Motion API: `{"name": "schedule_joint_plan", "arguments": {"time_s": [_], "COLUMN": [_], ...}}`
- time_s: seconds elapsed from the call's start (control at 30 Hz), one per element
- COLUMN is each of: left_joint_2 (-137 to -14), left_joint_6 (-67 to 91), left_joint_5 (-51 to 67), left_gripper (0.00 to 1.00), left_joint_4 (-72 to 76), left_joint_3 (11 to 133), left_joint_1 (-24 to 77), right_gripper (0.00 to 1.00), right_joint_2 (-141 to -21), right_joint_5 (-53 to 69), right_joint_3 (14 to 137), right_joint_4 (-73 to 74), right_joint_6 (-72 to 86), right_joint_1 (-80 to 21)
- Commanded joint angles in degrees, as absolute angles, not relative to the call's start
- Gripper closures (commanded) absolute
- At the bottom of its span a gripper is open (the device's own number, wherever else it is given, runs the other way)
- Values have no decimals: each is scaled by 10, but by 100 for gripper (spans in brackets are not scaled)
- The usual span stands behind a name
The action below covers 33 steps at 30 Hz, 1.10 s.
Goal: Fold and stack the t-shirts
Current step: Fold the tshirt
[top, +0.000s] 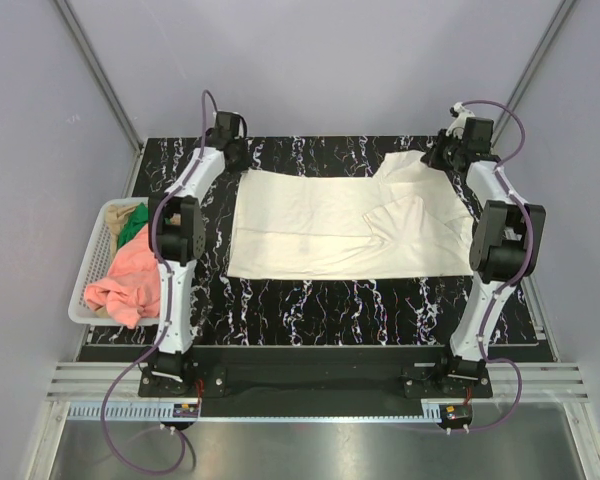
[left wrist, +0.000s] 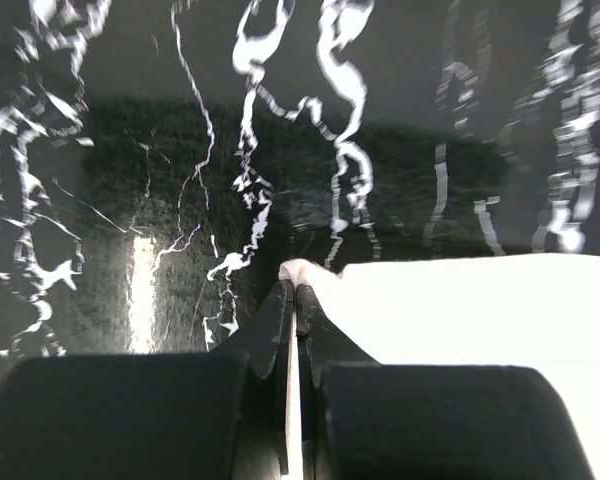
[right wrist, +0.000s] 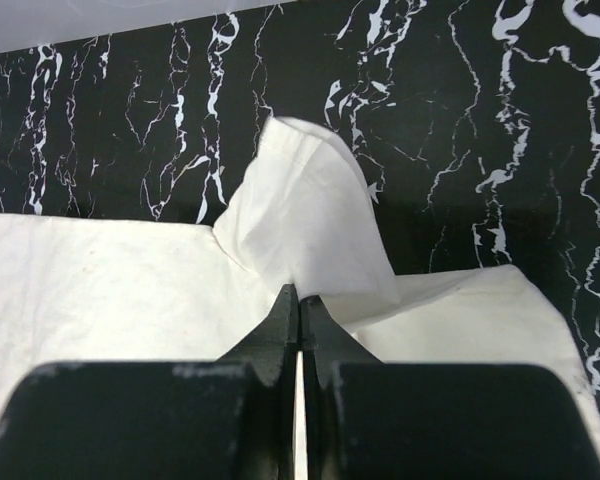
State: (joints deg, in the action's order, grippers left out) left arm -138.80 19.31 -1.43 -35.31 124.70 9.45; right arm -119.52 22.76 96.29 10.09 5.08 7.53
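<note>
A large cream-white t-shirt [top: 330, 225] lies spread across the middle of the black marbled table. My left gripper [top: 236, 152] is at its far left corner, shut on the cloth edge [left wrist: 298, 272] there. My right gripper [top: 442, 152] is at the far right corner, shut on a raised fold of the same shirt [right wrist: 305, 215]. A salmon-pink shirt [top: 125, 282] and a green shirt [top: 132, 228] lie bunched in the basket at the left. A tan shirt [top: 123, 212] peeks out beside the green one.
A white plastic mesh basket [top: 92, 262] stands at the table's left edge, next to the left arm. Grey walls close in the table on three sides. Bare marbled table [top: 360, 305] lies in front of the shirt.
</note>
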Motion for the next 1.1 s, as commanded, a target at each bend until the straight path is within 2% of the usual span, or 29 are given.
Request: {"name": "schedule_joint_plan", "arguments": {"time_s": [0.0, 0.43, 0.9, 1.07], "left_joint_2": [-1332, -1260, -1195, -1169], "left_joint_6": [192, 177, 162, 168], "left_joint_5": [10, 2, -33, -43], "left_gripper": [100, 100, 100, 100], "left_joint_4": [-318, -308, -296, -296], "left_joint_3": [1237, 1144, 1024, 987], "left_joint_1": [92, 91, 91, 92], "right_gripper": [100, 100, 100, 100], "right_joint_2": [-1143, -1073, -971, -953], "right_joint_5": [193, 157, 57, -27], "right_joint_3": [947, 838, 706, 660], "right_joint_4": [69, 15, 4, 10], "right_joint_6": [31, 49, 76, 96], "right_joint_1": [82, 96, 98, 99]}}
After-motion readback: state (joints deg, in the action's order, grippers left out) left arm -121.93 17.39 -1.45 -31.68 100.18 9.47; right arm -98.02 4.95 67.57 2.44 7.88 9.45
